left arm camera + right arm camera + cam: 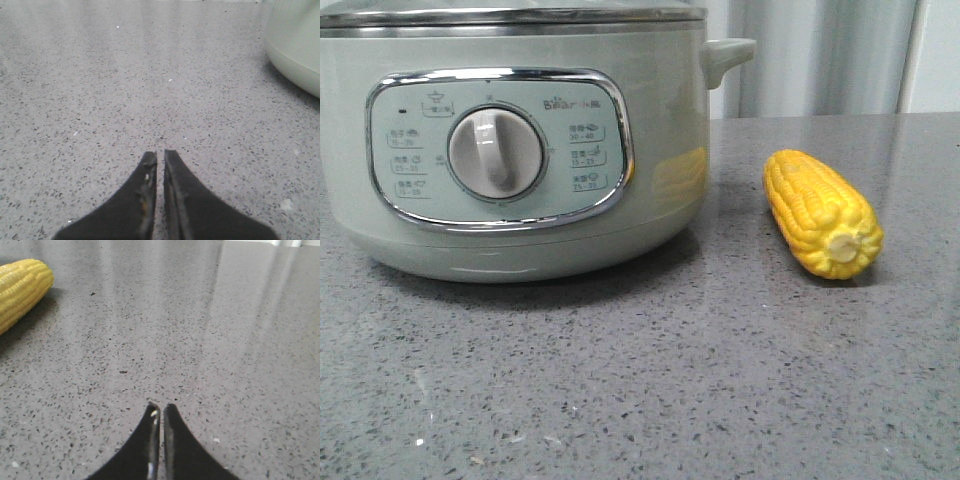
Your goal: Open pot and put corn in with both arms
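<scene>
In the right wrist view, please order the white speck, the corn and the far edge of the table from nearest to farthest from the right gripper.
1. the white speck, on the table close beside the right gripper.
2. the corn, lying further ahead, off to one side.
3. the far edge of the table, beyond the corn.

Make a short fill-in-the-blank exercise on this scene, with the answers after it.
1. The corn lies on the counter to the ___ of the pot in the front view.
2. The colour of the corn is ___.
3. The left gripper and the right gripper both have their fingers ___, holding nothing.
4. The pot's lid is still ___.

Answers: right; yellow; shut; on
</scene>
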`<act>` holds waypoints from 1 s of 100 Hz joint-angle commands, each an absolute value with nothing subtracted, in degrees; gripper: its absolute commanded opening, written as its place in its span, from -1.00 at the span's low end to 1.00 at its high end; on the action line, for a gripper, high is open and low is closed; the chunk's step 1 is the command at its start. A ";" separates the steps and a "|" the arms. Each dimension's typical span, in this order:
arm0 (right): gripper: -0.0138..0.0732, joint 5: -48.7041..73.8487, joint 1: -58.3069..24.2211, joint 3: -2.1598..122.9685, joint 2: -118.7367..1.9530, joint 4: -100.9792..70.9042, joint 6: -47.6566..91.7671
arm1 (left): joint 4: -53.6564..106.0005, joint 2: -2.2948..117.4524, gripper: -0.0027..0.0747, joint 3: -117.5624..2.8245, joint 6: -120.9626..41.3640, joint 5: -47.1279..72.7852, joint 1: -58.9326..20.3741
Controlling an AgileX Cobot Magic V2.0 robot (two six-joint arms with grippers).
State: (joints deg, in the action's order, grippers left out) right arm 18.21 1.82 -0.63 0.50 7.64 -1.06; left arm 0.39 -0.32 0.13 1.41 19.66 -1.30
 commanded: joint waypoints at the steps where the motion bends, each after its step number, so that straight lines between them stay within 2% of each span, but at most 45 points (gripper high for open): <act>1: -0.85 16.63 2.18 -1.80 1.79 9.07 -1.00 | -0.31 -2.08 -0.98 0.52 1.52 17.87 -1.33; 25: -0.85 16.63 2.18 -1.80 1.79 9.07 -1.00 | -5.46 -2.08 -0.98 0.52 1.52 16.83 -1.33; 100: -0.85 16.54 2.18 -1.80 1.79 9.57 -1.00 | -3.88 -2.08 -0.98 0.52 1.52 11.08 -1.33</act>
